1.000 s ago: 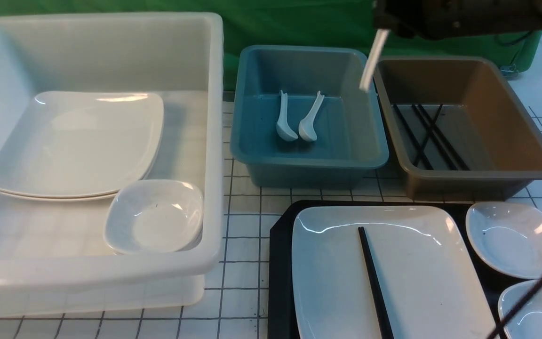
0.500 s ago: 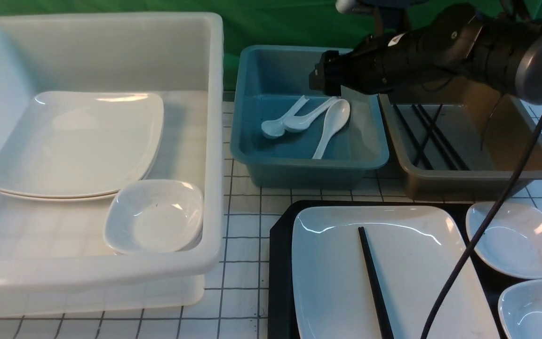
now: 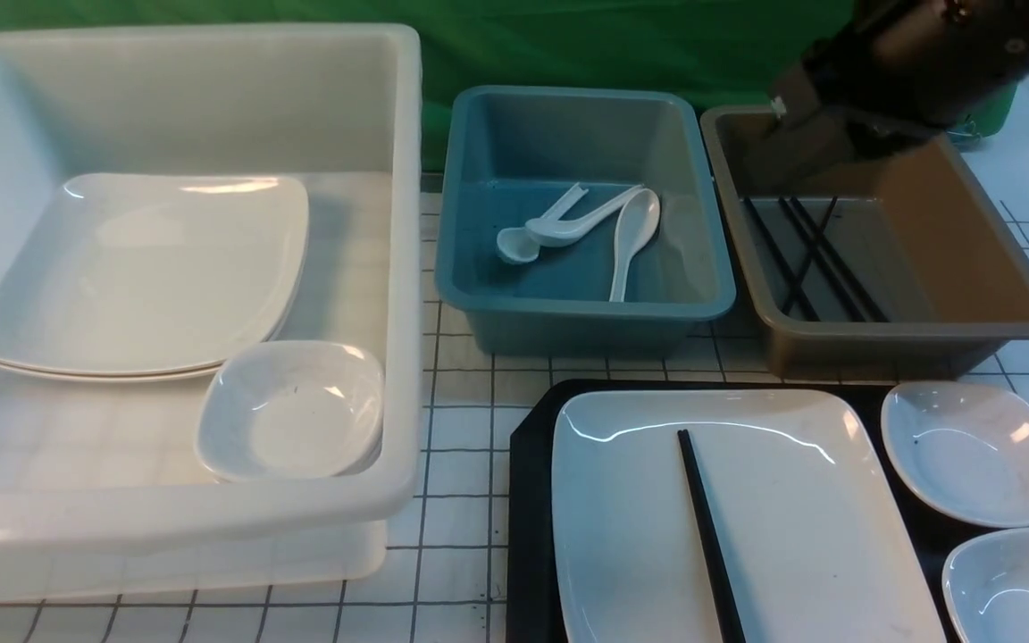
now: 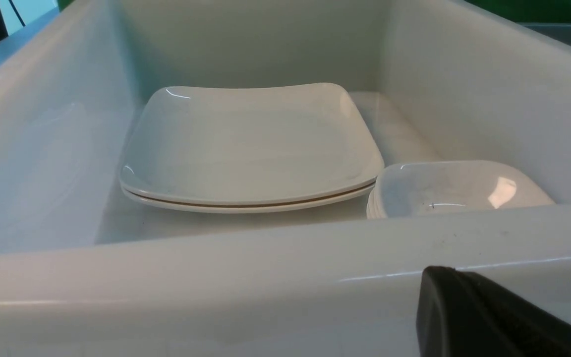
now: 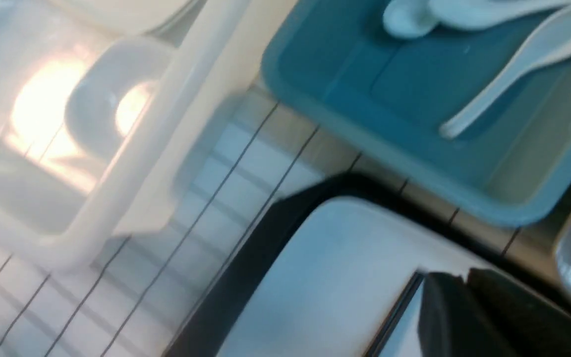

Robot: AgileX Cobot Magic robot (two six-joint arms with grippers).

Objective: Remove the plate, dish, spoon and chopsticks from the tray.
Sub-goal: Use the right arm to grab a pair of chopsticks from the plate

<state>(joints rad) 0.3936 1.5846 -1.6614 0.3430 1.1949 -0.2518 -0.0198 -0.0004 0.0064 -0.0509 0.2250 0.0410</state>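
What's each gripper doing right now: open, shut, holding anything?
Left gripper: shut, holding nothing; only a dark edge of it shows.
Right gripper: almost shut, nothing seen in its jaws; cannot tell whether they are opening, closing or still, as it is blurred and only partly in view.

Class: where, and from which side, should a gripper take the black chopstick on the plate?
Probably the chopstick near its far end, from straight above, jaws across its width: it lies flat on the plate, leaving only its thin sides free.

Tray [image 3: 528, 500], front right: plate [image 3: 800, 518] on it; chopstick [image 3: 702, 527] on plate; far dish [image 3: 974, 451], near dish [image 3: 1015, 580] right of plate. Spoon [image 3: 632, 241] in middle bin [image 3: 586, 308] behind.
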